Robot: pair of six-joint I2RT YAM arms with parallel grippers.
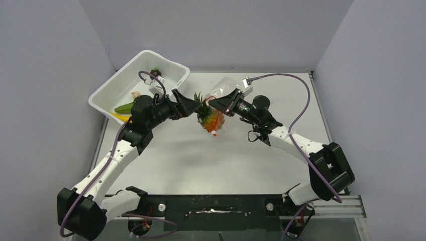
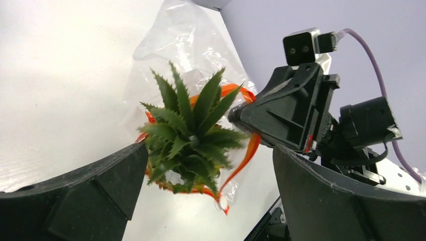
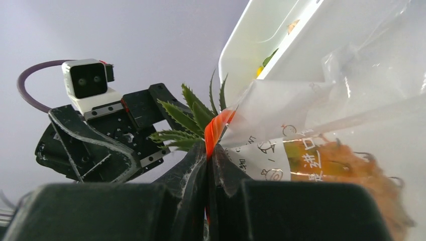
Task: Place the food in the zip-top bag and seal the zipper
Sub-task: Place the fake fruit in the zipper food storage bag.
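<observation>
- The right gripper [image 3: 207,150] pinches the red zipper [image 3: 216,129] of the zip-top bag [image 3: 281,113], at frame centre.
- The left gripper [image 1: 195,107] stands open beside the pineapple [image 1: 211,119], which sits inside the bag.
- The print on the bag is partly readable.

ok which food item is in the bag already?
The pineapple: its orange body sits inside the zip-top bag, green crown poking out the mouth. The green piece and yellow piece lie in the white tub.

The pineapple [image 2: 188,135] is hiding its orange body behind its crown at the left wrist; through the zip-top bag [image 3: 301,100] that body is blurring off the right edge. The left arm [image 1: 145,111] is covering part of the white tub [image 1: 173,68], its contents reading too small to name.
</observation>
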